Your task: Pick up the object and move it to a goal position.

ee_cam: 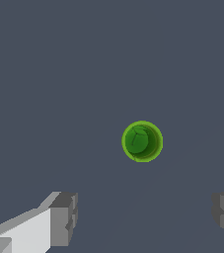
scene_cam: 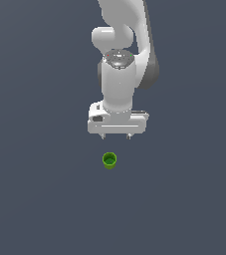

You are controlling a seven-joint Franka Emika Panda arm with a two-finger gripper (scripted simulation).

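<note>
One green cup [scene_cam: 109, 160] upright, apart from spread jaws.

Only non-task thing showing: the counter [scene_cam: 40, 199], a flat, plain dark slate-grey surface w/ no markings or edges. It's filling the whole bkgd in the exterior view and it's looking the same in the wrist view, uniform grey throughout w/ only faint shading diffs across it.
</note>
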